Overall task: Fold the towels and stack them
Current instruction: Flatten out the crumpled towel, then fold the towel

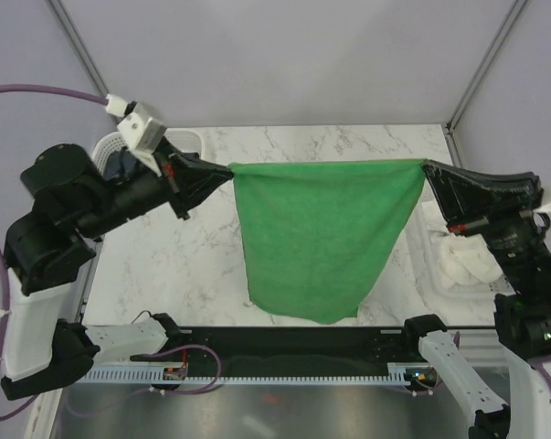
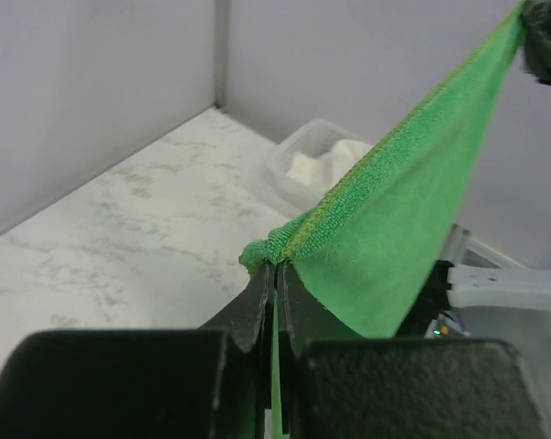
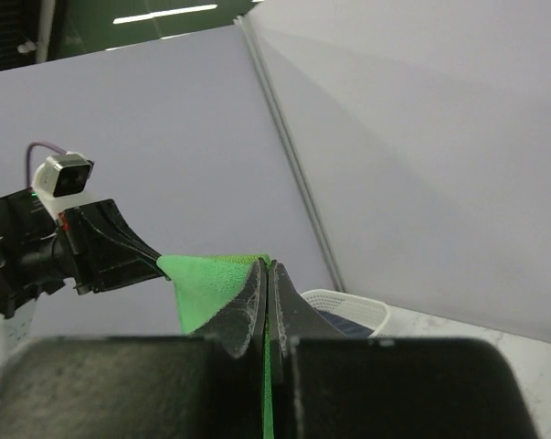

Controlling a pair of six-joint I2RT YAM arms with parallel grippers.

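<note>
Marbled white worktop (image 1: 165, 265) walled by grey panels. Above it, green towel (image 1: 321, 238) spread flat in mid-air between both arms, top edge taut and level, rest hanging toward the near edge. One top corner clamped tight in left gripper (image 1: 227, 172), the other clamped tight in right gripper (image 1: 428, 169). At far left, white basket (image 1: 191, 139); under the right arm, clear bin (image 1: 435, 274) holding white towels (image 1: 462, 261).

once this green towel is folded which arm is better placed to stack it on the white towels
Probably the right. The right gripper grips the green towel by a corner just beside the clear bin holding white towels; the left gripper is across the table.
</note>
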